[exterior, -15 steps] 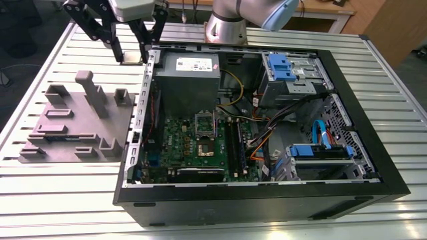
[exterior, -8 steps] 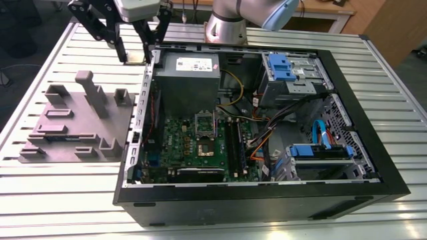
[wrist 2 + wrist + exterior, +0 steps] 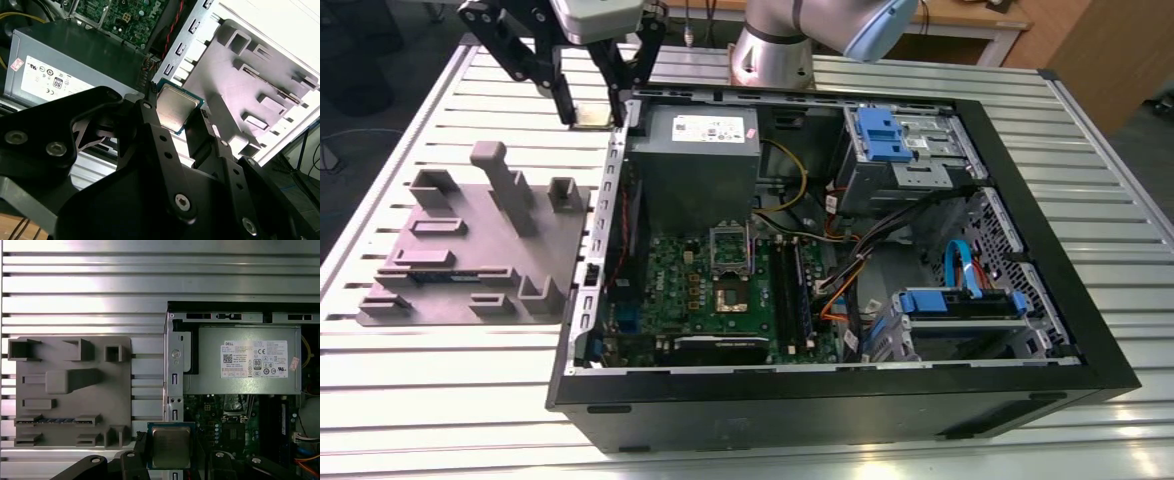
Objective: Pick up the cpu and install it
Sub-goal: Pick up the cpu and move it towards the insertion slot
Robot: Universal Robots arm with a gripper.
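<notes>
Black fingers (image 3: 155, 135) of my one gripper (image 3: 176, 111), two of them, clamp opposite edges of the single cpu (image 3: 180, 104), its silver top turned toward both wrist cameras. I see it held in the air over the side wall of the one open computer case (image 3: 1074, 300), near the grey power supply box (image 3: 694, 165) (one grey parts tray (image 3: 467, 250) lies on the slatted table (image 3: 427, 400) at the exterior view's left). One motherboard socket (image 3: 724, 292) sits well apart from the cpu.
</notes>
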